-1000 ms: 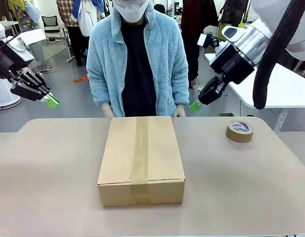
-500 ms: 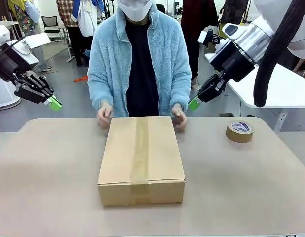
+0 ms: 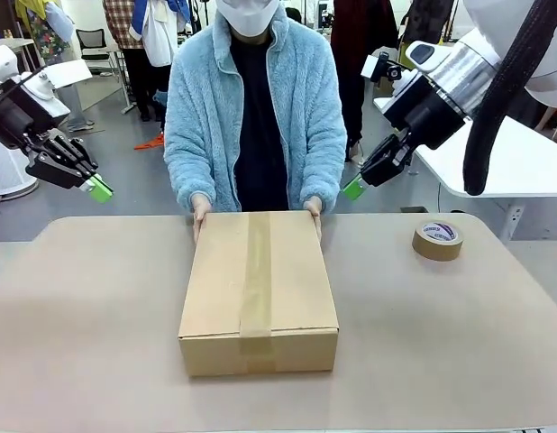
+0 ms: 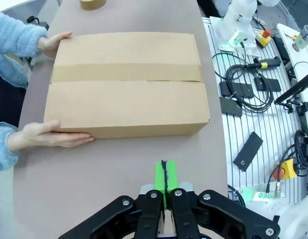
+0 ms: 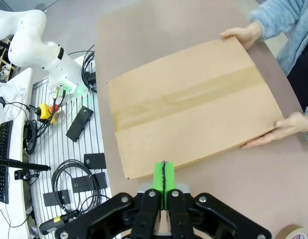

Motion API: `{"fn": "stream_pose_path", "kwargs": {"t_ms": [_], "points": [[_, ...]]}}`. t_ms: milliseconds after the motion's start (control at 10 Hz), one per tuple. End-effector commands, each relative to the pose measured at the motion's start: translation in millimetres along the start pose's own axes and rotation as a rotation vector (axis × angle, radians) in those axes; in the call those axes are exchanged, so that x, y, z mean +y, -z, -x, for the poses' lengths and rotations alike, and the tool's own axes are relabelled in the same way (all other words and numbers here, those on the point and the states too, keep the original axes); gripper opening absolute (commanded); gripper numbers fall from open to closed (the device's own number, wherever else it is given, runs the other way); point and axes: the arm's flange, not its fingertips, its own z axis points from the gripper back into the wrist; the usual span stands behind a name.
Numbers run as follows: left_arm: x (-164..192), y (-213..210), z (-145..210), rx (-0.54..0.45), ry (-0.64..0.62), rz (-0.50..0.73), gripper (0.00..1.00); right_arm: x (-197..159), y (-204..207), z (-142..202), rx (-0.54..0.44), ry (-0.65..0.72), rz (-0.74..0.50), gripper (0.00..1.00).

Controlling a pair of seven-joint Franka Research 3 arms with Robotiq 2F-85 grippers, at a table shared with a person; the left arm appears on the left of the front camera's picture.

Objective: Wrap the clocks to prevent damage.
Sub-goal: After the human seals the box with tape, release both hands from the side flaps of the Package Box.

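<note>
Front view: closed brown cardboard box [image 3: 258, 293], sealed w/ a strip of brown tape down its middle, lies flat at centre of the beige worktop [image 3: 89, 334]. Person in a fluffy light-blue jacket [image 3: 256, 108] stands at the far edge; person's two hands [image 3: 200, 209] rest on the box's far corners, one per side. Roll of brown packing tape [image 3: 438, 240] lies flat at far right of the worktop, well apart from the box. Left robot hand [image 3: 98, 188] hangs in the air at far left, above and beyond the worktop edge, green pads pressed together, holding nothing. Right robot hand [image 3: 353, 189] hangs at far right of the person, likewise closed and empty, clear of box and tape roll.

Left wrist view: left robot hand [image 4: 165, 175], pads shut flat against each other, nothing between them; box [image 4: 129, 83] lies beyond on the worktop, person's hands [image 4: 57, 136] on its two far corners; tape roll [image 4: 92, 4] past the box at the picture's top edge.

Right wrist view: right robot hand [image 5: 164, 176], pads closed tight, empty; box [image 5: 191, 107] beyond, person's hands [image 5: 242, 34] at its far corners; tape roll [image 5: 291, 232] at the picture's bottom-right corner.
</note>
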Motion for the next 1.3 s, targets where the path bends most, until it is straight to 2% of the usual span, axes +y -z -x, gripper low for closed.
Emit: {"fn": "stream_pose_path", "kwargs": {"t_ms": [0, 400, 500, 600, 700, 800, 900, 1000, 1100, 1200], "points": [[0.9, 0.2, -1.9, -0.004, 0.0, -0.007, 0.0, 0.6, 3.2, 1.3, 0.015, 0.006, 0.016, 0.01], [0.0, -0.1, 0.1, 0.0, 0.0, 0.0, 0.0, 0.0, 0.0, 0.0, 0.0, 0.0, 0.0, 0.01], [-5.7, -4.7, -1.7, -0.019, -0.012, -0.012, 0.41, 8.6, -1.9, 4.7, -0.028, 0.002, 0.031, 0.22], [-10.0, -7.0, -4.7, -0.039, -0.03, -0.015, 0.6, 11.8, -0.1, 3.9, -0.035, 0.008, 0.056, 0.61], [-12.8, -9.3, -8.4, -0.049, -0.039, -0.021, 1.0, 14.1, 0.1, 1.2, -0.032, -0.005, 0.062, 0.81], [-14.8, -12.8, -10.8, -0.074, -0.052, -0.038, 1.0, 16.6, -1.4, -0.5, -0.026, -0.014, 0.09, 1.0], [-17.3, -14.1, -12.6, -0.099, -0.054, -0.034, 1.0, 18.8, -1.2, -0.7, -0.018, -0.019, 0.098, 1.0], [-16.5, -15.3, -13.6, -0.106, -0.059, -0.035, 0.82, 18.6, -0.9, -0.4, -0.019, -0.018, 0.092, 1.0], [-17.0, -13.8, -13.5, -0.115, -0.062, -0.028, 0.91, 17.9, -0.5, 1.6, -0.021, -0.013, 0.089, 0.94], [-16.2, -12.7, -11.5, -0.115, -0.075, -0.023, 1.0, 17.4, 0.5, 2.3, -0.02, -0.013, 0.082, 1.0]]}}
